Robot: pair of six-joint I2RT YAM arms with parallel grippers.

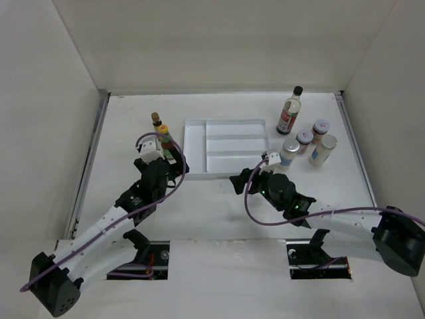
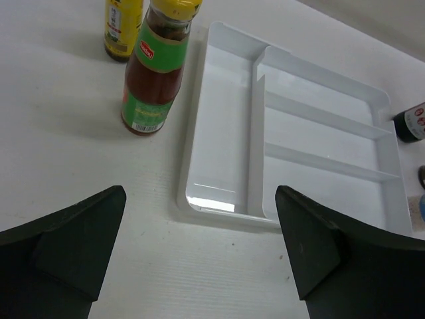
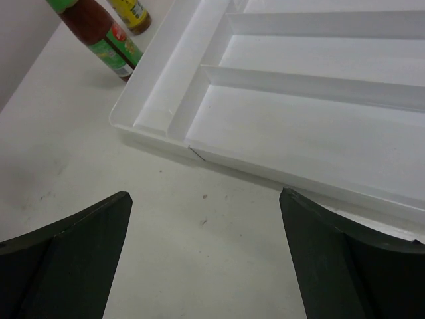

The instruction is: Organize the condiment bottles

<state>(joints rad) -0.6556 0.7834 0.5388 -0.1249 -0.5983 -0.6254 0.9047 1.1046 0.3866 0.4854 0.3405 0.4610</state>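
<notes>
Condiment bottles [image 1: 305,137] cluster upper right; a red sauce bottle [image 1: 166,141] stands left of the tray [image 1: 232,154]. Our left fingers [image 2: 80,246] and right fingers [image 3: 73,252] spread apart, empty.

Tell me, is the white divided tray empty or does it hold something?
Empty. The tray shows only bare white compartments in the top view; nothing lies inside it.

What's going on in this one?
Both arms are empty-handed. The left gripper, open, faces the yellow-capped red sauce bottle and tiny brown bottle left of the white tray; the right gripper, open, hovers at the tray's near edge. The tall black-capped bottle, two white-lidded jars and two white shakers stand right of the tray. Nothing is in the tray yet.
</notes>
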